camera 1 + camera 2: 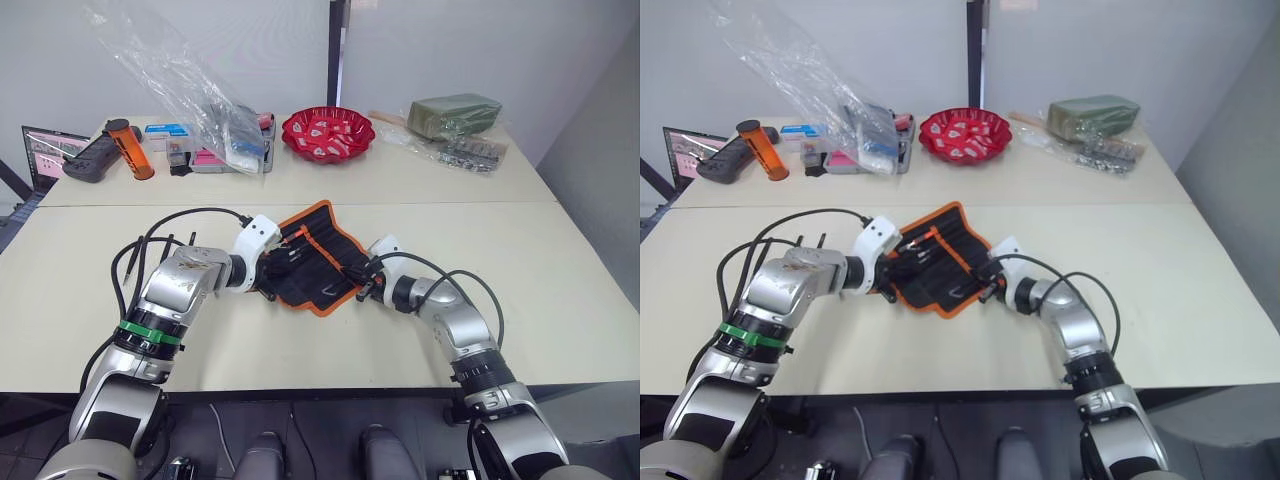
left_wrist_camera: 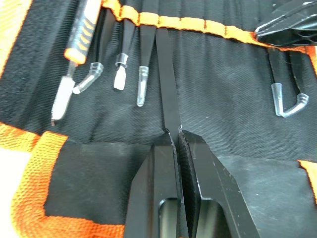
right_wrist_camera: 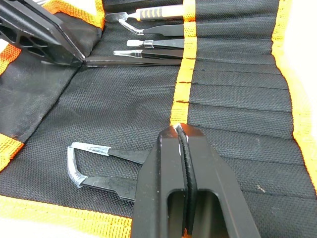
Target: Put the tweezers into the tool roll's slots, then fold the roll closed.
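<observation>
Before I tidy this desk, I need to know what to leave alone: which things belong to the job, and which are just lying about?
Job things:
tool roll, open on the near table
tweezers pinched in the left claw
right claw, shut on the roll's orange strip

Lying about, far table:
red bowl
orange cylinder
clear plastic bag
green block

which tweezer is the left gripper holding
The bare-tipped tweezer in the tool roll, clamped by the left gripper. The neighbouring tweezers wear clear tip caps and lie free.

One tool roll [image 1: 318,262] lies open, with six tweezers [image 2: 167,89] and one orange-handled tool [image 2: 74,59] in its slots [image 3: 233,89].
</observation>
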### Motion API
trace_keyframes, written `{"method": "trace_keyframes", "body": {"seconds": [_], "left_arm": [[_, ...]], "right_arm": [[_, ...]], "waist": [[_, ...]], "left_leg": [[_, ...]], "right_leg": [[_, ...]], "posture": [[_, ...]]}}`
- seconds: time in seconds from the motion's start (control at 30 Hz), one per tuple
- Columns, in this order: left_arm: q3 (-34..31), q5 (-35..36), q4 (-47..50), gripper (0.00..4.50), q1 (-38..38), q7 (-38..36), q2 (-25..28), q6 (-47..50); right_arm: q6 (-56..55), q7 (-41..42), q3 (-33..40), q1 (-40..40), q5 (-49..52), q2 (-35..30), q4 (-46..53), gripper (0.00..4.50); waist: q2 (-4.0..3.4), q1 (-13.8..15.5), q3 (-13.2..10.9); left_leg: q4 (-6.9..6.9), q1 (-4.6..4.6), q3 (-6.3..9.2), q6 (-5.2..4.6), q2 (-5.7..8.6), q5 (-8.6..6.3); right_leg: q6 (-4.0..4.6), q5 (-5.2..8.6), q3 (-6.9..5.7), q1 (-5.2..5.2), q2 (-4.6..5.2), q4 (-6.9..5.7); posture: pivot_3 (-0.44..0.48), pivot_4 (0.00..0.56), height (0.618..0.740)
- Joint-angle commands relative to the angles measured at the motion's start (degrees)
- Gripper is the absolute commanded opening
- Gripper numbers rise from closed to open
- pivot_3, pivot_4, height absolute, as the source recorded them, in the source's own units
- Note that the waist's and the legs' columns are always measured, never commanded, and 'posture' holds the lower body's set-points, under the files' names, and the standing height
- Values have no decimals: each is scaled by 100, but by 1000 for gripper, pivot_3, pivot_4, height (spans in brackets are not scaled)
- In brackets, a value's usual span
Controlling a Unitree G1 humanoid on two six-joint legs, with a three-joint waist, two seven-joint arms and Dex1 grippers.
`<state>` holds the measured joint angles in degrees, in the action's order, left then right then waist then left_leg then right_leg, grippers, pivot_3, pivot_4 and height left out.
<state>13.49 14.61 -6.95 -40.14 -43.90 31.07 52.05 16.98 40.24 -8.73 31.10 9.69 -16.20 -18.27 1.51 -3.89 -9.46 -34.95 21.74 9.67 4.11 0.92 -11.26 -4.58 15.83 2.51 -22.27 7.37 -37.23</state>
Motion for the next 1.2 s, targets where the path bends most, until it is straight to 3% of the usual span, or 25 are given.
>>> {"method": "trace_keyframes", "body": {"seconds": [0.03, 0.77, 1.2], "left_arm": [[49, -67, 225, 0, -92, -118, 49, -116], [38, -476, -941, 0, -681, -162, -391, -883], [156, -1124, -3471, 0, -1815, -393, -1179, -2591]], "right_arm": [[125, -27, -93, -101, -145, 9, -92, 21], [207, -26, -143, -235, -136, -30, 118, 21], [477, -38, -232, -538, -104, -32, 547, 21]], "waist": [[0, 0, 0], [0, 13, 0], [0, 12, 0]], "left_leg": [[0, 0, 0, 0, 0, 0], [-1, 3, 0, 0, 0, 0], [-2, 6, 0, 0, 1, 0]], "right_leg": [[0, 0, 0, 0, 0, 0], [-2, 1, 0, 0, 0, 3], [-10, 6, -3, 1, 0, 8]], "posture": [[0, 150, 740], [0, 150, 740], [0, 150, 740]]}}
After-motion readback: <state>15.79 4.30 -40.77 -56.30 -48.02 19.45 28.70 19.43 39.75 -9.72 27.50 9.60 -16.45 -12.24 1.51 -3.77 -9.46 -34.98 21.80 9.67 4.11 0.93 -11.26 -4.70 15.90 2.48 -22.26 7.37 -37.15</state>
